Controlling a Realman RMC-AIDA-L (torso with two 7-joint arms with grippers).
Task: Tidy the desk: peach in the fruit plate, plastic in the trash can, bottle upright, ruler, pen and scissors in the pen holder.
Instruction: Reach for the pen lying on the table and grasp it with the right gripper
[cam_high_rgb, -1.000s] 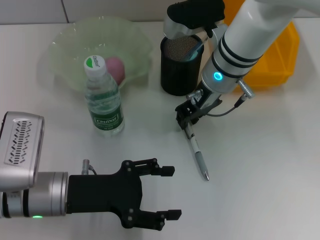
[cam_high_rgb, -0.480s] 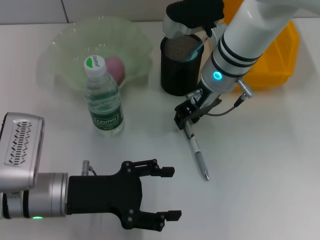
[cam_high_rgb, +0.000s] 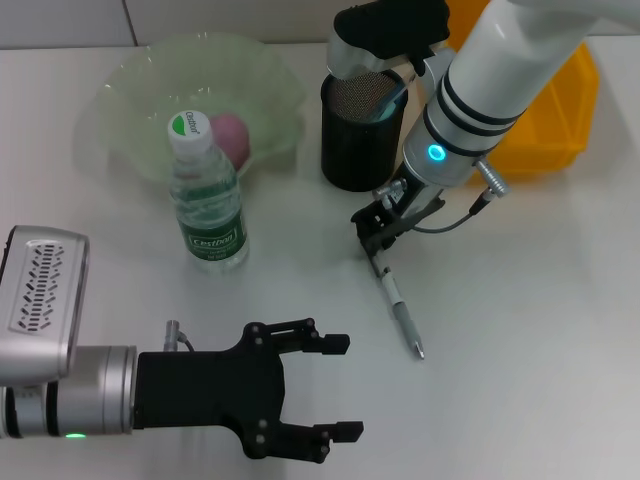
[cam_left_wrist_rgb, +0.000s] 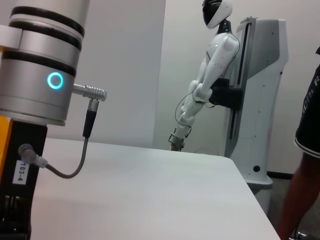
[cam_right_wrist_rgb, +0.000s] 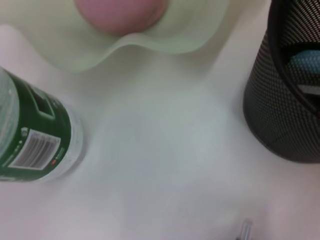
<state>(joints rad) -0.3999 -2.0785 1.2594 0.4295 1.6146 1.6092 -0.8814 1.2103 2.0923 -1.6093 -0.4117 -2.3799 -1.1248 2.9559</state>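
A silver pen (cam_high_rgb: 400, 310) lies flat on the white desk, its tip pointing toward the front. My right gripper (cam_high_rgb: 376, 232) hangs low right over the pen's upper end; that end also shows as a sliver (cam_right_wrist_rgb: 245, 230). The black mesh pen holder (cam_high_rgb: 360, 135) stands just behind it, with something blue inside (cam_right_wrist_rgb: 302, 62). A pink peach (cam_high_rgb: 229, 135) rests in the pale green fruit plate (cam_high_rgb: 120, 100). In front of the plate the green-labelled bottle (cam_high_rgb: 207, 195) stands upright. My left gripper (cam_high_rgb: 345, 386) waits open near the front edge. Ruler, scissors and plastic are not visible.
A yellow bin (cam_high_rgb: 550, 110) sits at the back right, partly behind my right arm (cam_high_rgb: 480, 90). The left wrist view shows that arm's wrist (cam_left_wrist_rgb: 40, 65) close by and another white robot (cam_left_wrist_rgb: 210, 75) beyond the desk's far edge.
The right gripper has stayed in place over the pen's upper end. The pen has turned a little, its tip swinging to the right. The left arm has stayed still.
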